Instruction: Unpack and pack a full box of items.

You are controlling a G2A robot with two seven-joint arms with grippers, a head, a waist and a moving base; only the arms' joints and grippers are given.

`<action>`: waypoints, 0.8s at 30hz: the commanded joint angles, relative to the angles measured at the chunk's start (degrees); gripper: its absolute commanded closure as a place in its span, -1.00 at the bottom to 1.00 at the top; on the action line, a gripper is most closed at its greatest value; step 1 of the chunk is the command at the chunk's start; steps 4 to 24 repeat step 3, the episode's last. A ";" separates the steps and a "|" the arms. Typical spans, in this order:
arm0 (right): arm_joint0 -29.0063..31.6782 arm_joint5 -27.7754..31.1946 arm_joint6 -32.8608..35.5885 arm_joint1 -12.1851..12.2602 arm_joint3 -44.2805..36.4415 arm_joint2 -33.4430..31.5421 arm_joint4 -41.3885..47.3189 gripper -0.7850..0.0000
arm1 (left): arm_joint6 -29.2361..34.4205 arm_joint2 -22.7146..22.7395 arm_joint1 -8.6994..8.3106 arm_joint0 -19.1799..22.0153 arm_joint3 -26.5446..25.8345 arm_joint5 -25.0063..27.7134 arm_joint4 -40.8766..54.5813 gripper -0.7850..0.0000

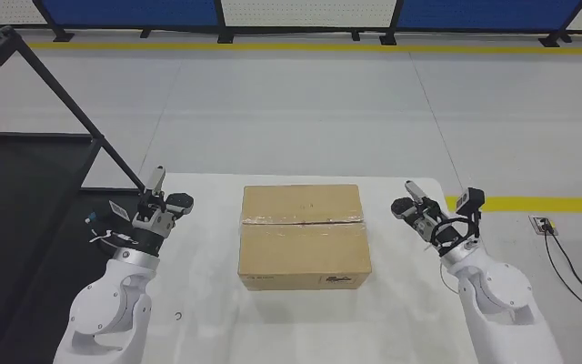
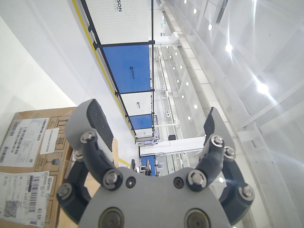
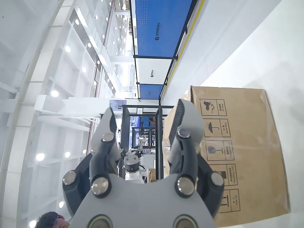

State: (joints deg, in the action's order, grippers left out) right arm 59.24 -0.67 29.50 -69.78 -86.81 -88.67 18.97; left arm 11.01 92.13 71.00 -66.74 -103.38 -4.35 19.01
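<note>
A closed brown cardboard box (image 1: 305, 235), its top flaps taped along the seam, sits in the middle of the white table (image 1: 209, 300). My left gripper (image 1: 162, 187) is held beside the box's left end, a gap away from it, open with nothing between its fingers. In the left wrist view the left gripper (image 2: 152, 117) points up and outward, and the box's labelled side (image 2: 30, 148) lies next to it. My right gripper (image 1: 414, 196) is beside the box's right end, open and empty. The right wrist view has the right gripper (image 3: 146, 117) next to the box's printed side (image 3: 239, 148).
Bare table surface lies in front of the box and at both its ends. A black frame (image 1: 73, 118) stands off the table's left side. The table's far edge (image 1: 300, 176) runs just behind the box.
</note>
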 commanded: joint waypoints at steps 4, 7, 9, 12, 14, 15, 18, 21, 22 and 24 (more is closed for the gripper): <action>0.00 0.00 0.00 0.00 0.00 0.00 0.00 -0.75 | 0.00 0.00 0.00 0.00 0.00 0.00 0.00 -1.00; 0.00 0.00 0.00 0.00 0.00 0.00 0.00 -0.75 | 0.00 0.00 0.00 0.00 0.00 0.00 0.00 -1.00; 0.00 0.00 0.00 0.00 0.00 0.00 0.00 -0.75 | 0.00 0.00 0.00 0.00 0.00 0.00 0.00 -1.00; 0.00 0.00 0.00 0.00 0.00 0.00 0.00 -0.75 | 0.00 0.00 0.00 0.00 0.00 0.00 0.00 -1.00; 0.00 0.00 0.00 0.00 0.00 0.00 0.00 -0.75 | 0.00 0.00 0.00 0.00 0.00 0.00 0.00 -1.00; 0.00 0.00 0.00 0.00 0.00 0.00 0.00 -0.75 | 0.00 0.00 0.00 0.00 0.00 0.00 0.00 -1.00; 0.00 0.00 0.00 0.00 0.00 0.00 0.00 -0.75 | 0.00 0.00 0.00 0.00 0.00 0.00 0.00 -1.00; 0.00 0.00 0.00 0.00 0.00 0.00 0.00 -0.75 | 0.00 0.00 0.00 0.00 0.00 0.00 0.00 -1.00; 0.00 0.00 0.00 0.00 0.00 0.00 0.00 -0.75 | 0.00 0.00 0.00 0.00 0.00 0.00 0.00 -1.00; 0.00 0.00 0.00 0.00 0.00 0.00 0.00 -0.75 | 0.00 0.00 0.00 0.00 0.00 0.00 0.00 -1.00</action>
